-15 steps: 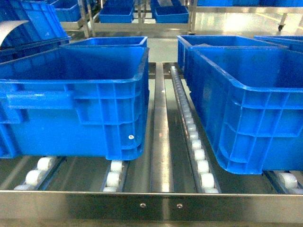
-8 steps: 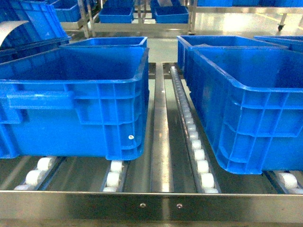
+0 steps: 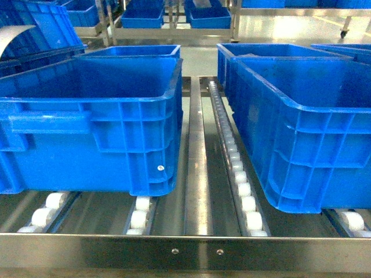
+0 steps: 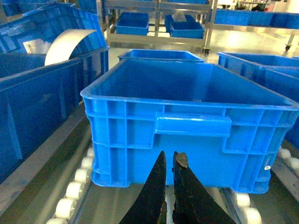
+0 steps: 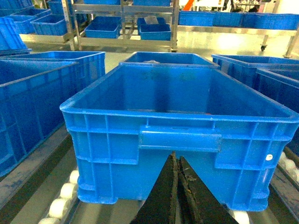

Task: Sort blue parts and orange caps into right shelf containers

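Two deep blue containers stand on the roller shelf in the head view, one on the left [image 3: 93,99] and one on the right [image 3: 301,107]; what shows of their insides is bare. Neither gripper appears in the head view. In the left wrist view my left gripper [image 4: 168,156] hangs shut with nothing in it, just in front of a container's handle wall [image 4: 191,126]. Seen from the right wrist, my right gripper [image 5: 176,157] is shut and holds nothing, close to the front wall of another container [image 5: 180,140]. The blue parts and orange caps are out of view.
White roller tracks [image 3: 240,174] and a steel divider [image 3: 197,156] run between the bins, with a steel front rail [image 3: 185,250] across the near edge. More blue bins sit behind and on far racks [image 3: 142,17]. A tilted bin with a white curved sheet [image 4: 65,44] stands at the left.
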Robot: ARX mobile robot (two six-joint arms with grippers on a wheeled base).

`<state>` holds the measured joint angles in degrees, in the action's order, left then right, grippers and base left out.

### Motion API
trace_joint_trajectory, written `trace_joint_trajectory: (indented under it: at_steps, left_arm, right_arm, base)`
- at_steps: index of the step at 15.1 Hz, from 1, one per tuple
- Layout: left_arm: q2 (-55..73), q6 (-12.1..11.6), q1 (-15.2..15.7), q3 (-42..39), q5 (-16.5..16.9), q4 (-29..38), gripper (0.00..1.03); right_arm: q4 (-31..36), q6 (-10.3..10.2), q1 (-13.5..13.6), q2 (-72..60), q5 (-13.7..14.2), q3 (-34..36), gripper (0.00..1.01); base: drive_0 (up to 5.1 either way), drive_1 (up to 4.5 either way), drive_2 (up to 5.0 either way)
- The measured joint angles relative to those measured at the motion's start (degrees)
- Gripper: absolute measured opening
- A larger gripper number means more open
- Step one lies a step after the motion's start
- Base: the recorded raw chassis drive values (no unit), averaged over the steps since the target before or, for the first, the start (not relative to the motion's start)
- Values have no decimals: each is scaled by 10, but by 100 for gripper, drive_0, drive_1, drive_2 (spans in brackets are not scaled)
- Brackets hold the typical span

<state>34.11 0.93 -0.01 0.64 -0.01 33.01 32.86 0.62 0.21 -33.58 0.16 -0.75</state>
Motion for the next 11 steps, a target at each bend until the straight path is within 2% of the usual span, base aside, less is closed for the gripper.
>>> trace_joint_trajectory:
  at_steps: [6,11]
  left_arm:
    - [-139,-1,0,0,0,-127,2]
    - [-189,-1,0,0,0,-177,2]
  right_arm:
    - [-128,0,0,136,0,0,2]
    - [-177,0,0,185,0,0,2]
  base:
    - [0,0,0]
    - [0,0,0]
